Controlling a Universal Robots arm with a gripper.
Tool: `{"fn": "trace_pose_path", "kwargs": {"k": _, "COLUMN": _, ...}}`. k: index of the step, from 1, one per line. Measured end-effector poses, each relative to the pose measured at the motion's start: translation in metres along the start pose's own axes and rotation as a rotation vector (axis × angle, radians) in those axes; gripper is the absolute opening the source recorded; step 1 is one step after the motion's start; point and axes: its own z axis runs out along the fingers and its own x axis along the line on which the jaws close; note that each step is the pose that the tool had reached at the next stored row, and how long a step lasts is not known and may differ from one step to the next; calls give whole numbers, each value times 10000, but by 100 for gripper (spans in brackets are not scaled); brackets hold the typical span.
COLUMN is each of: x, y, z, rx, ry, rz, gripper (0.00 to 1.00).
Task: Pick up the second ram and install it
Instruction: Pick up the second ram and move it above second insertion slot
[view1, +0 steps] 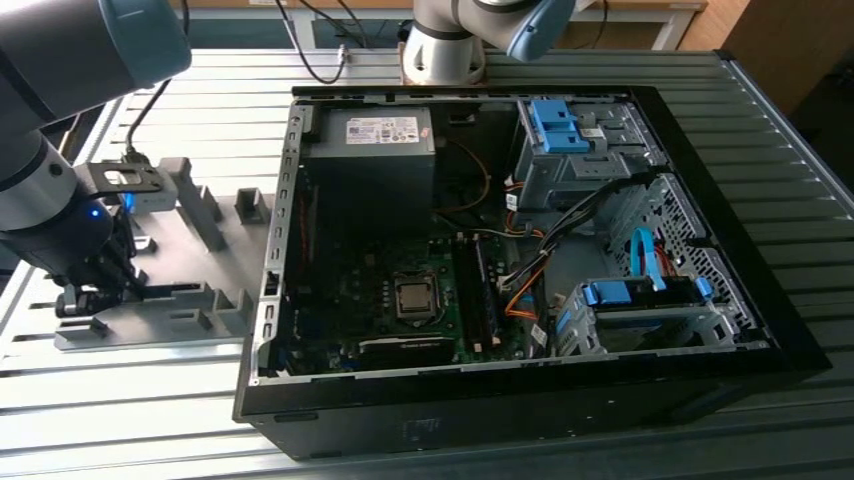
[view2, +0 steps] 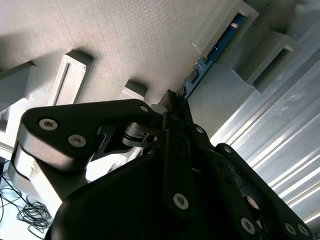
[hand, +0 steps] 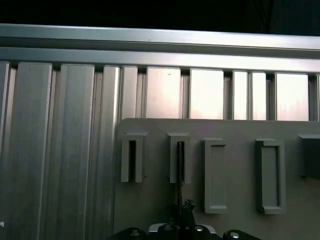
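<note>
The second ram is a thin blue-green board standing on edge in a slot of the grey fixture plate at the exterior view's left. In the first wrist view the ram shows edge-on as a dark line in the second slot block. My gripper is down on the plate, its black fingers pressed together on the ram's near end. From outside, the gripper hangs low over the plate's near left corner, and in the first wrist view the gripper meets the stick's end.
An open computer case lies to the right of the plate, with the motherboard's long black memory slots near its middle. Grey fixture blocks stand up from the plate. Empty slot blocks flank the ram. The table is ribbed aluminium.
</note>
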Motion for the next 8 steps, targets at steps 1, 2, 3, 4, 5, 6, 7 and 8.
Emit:
{"fn": "trace_pose_path", "kwargs": {"k": 1, "x": 0, "y": 0, "z": -9, "rx": 0, "ry": 0, "rz": 0, "gripper": 14}}
{"fn": "trace_pose_path", "kwargs": {"k": 2, "x": -1, "y": 1, "z": -19, "rx": -1, "ry": 1, "rz": 0, "gripper": 14}}
{"fn": "trace_pose_path", "kwargs": {"k": 3, "x": -1, "y": 1, "z": -28, "rx": 0, "ry": 0, "rz": 0, "gripper": 14}}
{"fn": "trace_pose_path", "kwargs": {"k": 4, "x": -2, "y": 1, "z": -36, "rx": 1, "ry": 0, "rz": 0, "gripper": 14}}
{"fn": "trace_pose_path", "kwargs": {"k": 5, "x": -2, "y": 1, "z": -45, "rx": 0, "ry": 0, "rz": 0, "gripper": 14}}
{"fn": "trace_pose_path", "kwargs": {"k": 6, "x": -3, "y": 1, "z": -51, "rx": 1, "ry": -1, "rz": 0, "gripper": 14}}
{"fn": "trace_pose_path", "kwargs": {"k": 7, "x": -3, "y": 1, "z": -54, "rx": 1, "ry": -1, "rz": 0, "gripper": 14}}
{"fn": "trace_pose_path", "kwargs": {"k": 8, "x": -3, "y": 1, "z": -54, "rx": 2, "ry": -1, "rz": 0, "gripper": 14}}
